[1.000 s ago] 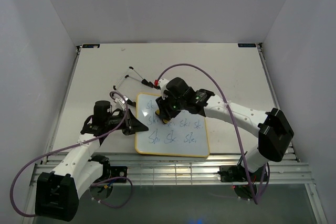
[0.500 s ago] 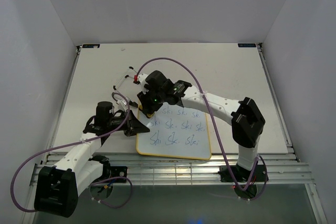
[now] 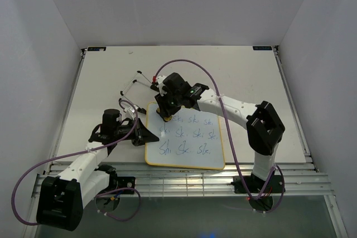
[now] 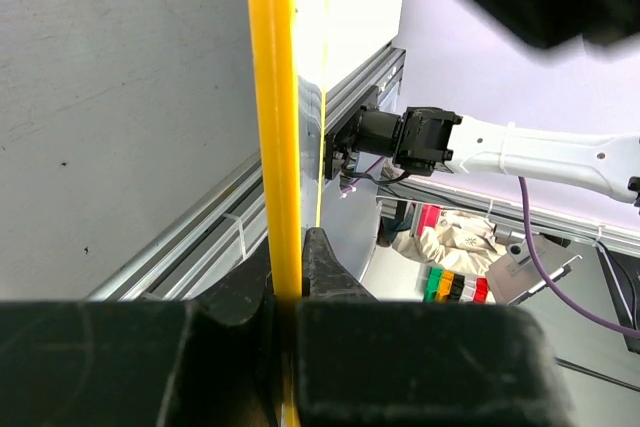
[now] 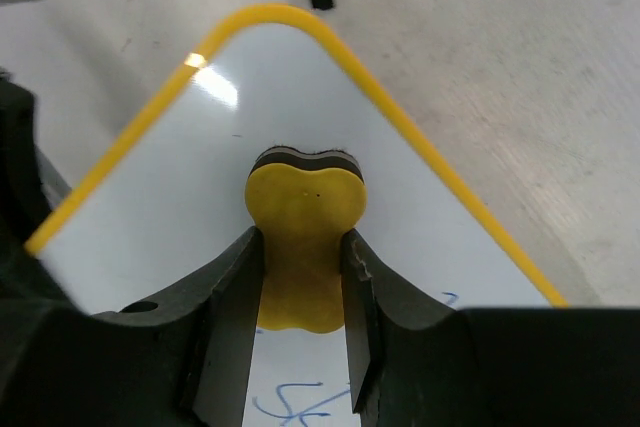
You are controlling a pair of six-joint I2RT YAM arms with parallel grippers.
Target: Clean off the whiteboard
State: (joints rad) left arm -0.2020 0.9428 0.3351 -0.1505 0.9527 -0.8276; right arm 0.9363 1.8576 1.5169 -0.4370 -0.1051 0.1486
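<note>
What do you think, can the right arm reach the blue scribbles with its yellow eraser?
Probably yes. The right end effector holds the yellow eraser over the whiteboard near one corner, and the blue scribbles lie right beside it with nothing between.

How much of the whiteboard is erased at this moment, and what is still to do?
Done: only the corner near the eraser looks almost clean. In hand: the left tool clamps the whiteboard frame; the right tool holds the eraser on that corner. Left: three rows of blue writing.
</note>
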